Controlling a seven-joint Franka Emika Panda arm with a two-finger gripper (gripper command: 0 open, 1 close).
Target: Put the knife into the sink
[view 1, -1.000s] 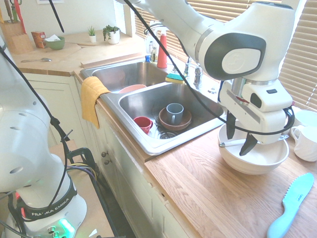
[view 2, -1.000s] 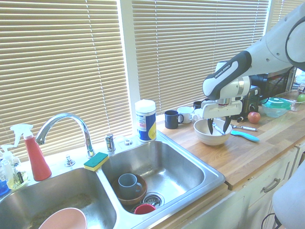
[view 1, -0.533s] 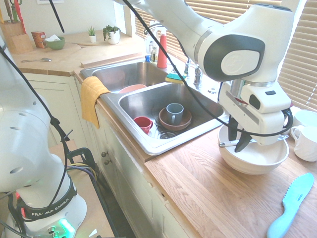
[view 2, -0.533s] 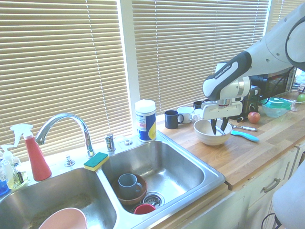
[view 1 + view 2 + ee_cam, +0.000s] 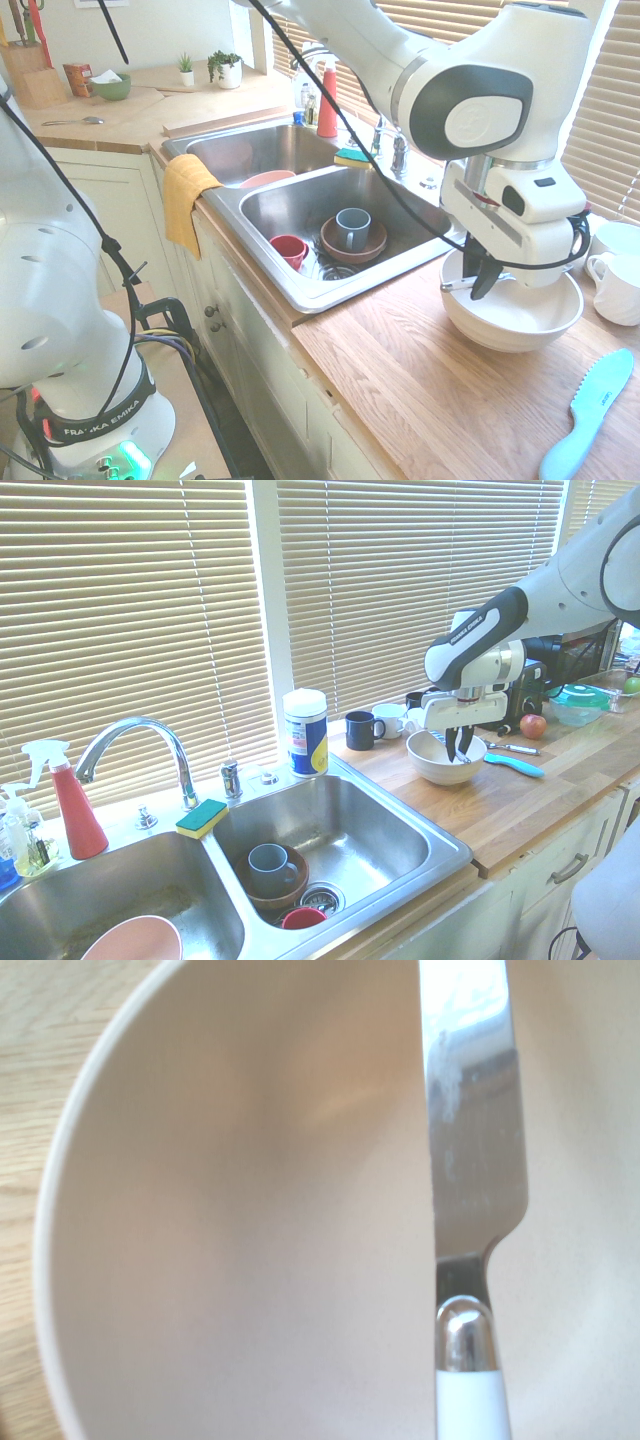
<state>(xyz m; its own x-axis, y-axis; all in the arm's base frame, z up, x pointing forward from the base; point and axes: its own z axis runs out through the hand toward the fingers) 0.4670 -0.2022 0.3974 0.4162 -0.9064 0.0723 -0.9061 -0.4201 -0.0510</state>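
On your left in the first exterior view, the sink (image 5: 300, 215) holds, in its far basin, a pink bowl (image 5: 266, 179); its near basin has a small red cup (image 5: 289, 249) and a brown bowl (image 5: 353, 243) with a grey mug (image 5: 352, 228) standing in it. Further right on the worktop (image 5: 430, 390) sits a white bowl (image 5: 512, 316), and the knife (image 5: 462, 288) lies in it, one end poking over the rim toward the sink. The pincer (image 5: 480, 282) reaches down into that bowl with its fingers drawn narrow at the knife; you cannot tell whether they grip it. A teal knife (image 5: 592, 411) lies at the far right.
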